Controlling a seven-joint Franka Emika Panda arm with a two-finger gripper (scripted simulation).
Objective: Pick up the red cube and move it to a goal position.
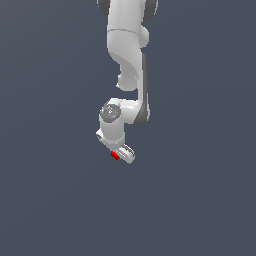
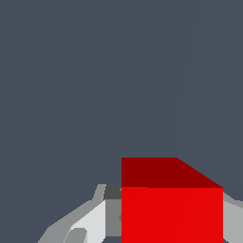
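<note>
Your Franka arm (image 1: 128,55) dominates the exterior view, a white, dark-jointed column dropping from the upper edge of the picture, bending at the elbow and ending in a rounded wrist over a flat slate-grey ground (image 1: 200,190) that fills everything else you see. Below that wrist sits the white gripper (image 1: 121,153), angled toward the exterior view's right, and against its lower edge you can pick out the red cube (image 1: 114,155) as a small bright fleck, touching the gripper on the side toward the exterior view's left. Whether the cube rests on the ground or hangs clear of it, you cannot tell from either picture. Turn to the wrist view and the cube (image 2: 172,209) looms large, its lit face bright red and its upper face darker, set between the pale grey fingers (image 2: 90,220); one finger meets the cube's side and the edge of the other shows at its far side, so the pincer reads as pinching the cube. Behind it you have only the same plain grey ground (image 2: 95,85)
</note>
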